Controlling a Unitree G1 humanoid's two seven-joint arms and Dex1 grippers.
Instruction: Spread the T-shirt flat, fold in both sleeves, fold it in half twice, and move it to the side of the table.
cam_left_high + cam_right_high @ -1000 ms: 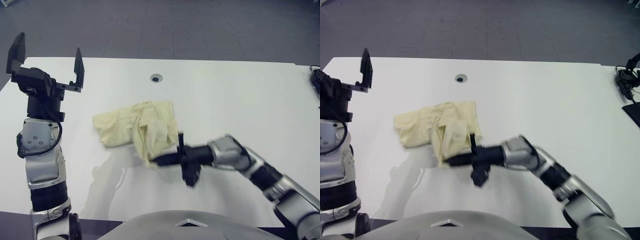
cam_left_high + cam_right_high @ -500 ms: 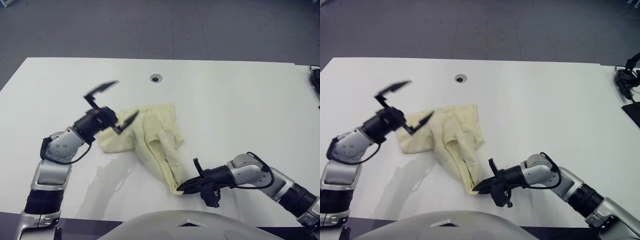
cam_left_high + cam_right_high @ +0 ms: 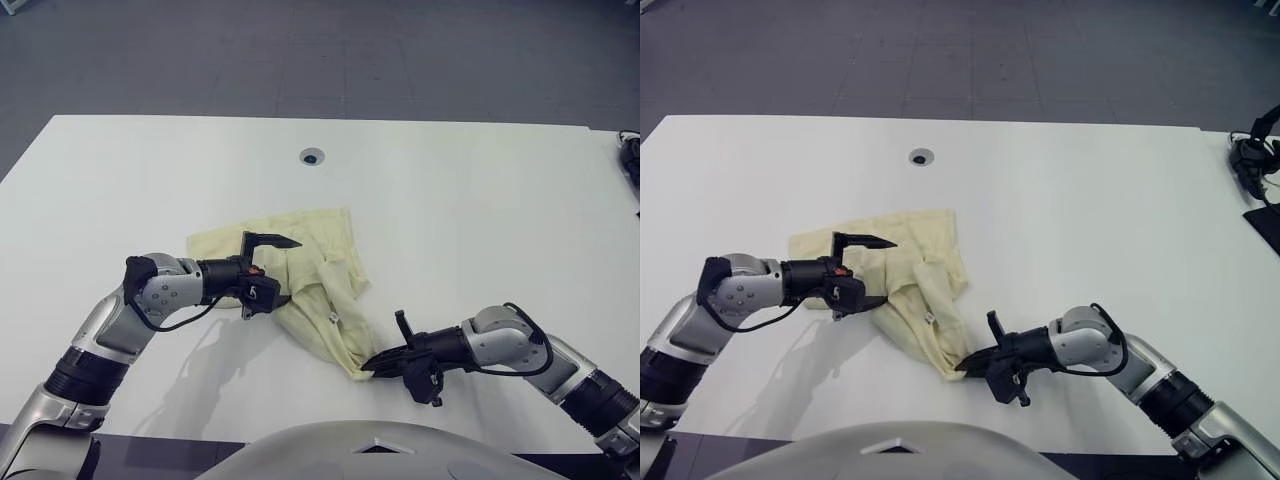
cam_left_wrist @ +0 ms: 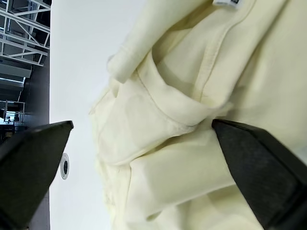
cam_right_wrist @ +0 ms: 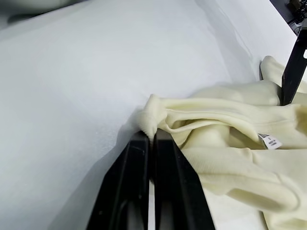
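A crumpled pale yellow T-shirt [image 3: 310, 270] lies on the white table [image 3: 450, 190] in front of me, stretched toward the near edge. My right gripper [image 3: 375, 362] is shut on the shirt's near corner, low over the table; in the right wrist view its fingers [image 5: 163, 158] pinch a folded hem of the T-shirt [image 5: 225, 139]. My left gripper [image 3: 285, 270] stands open over the shirt's left part, one finger above the cloth and one at its edge. In the left wrist view both fingers [image 4: 33, 158] flank bunched folds of the T-shirt [image 4: 192, 110].
A small round hole [image 3: 313, 156] sits in the table beyond the shirt. Dark cables [image 3: 1248, 160] lie at the table's far right edge. Bare tabletop stretches to the right and behind the shirt.
My left arm swung down from its raised pose and its open gripper now sits on the shirt. The right gripper dragged the shirt's corner toward the near edge, stretching the cloth.
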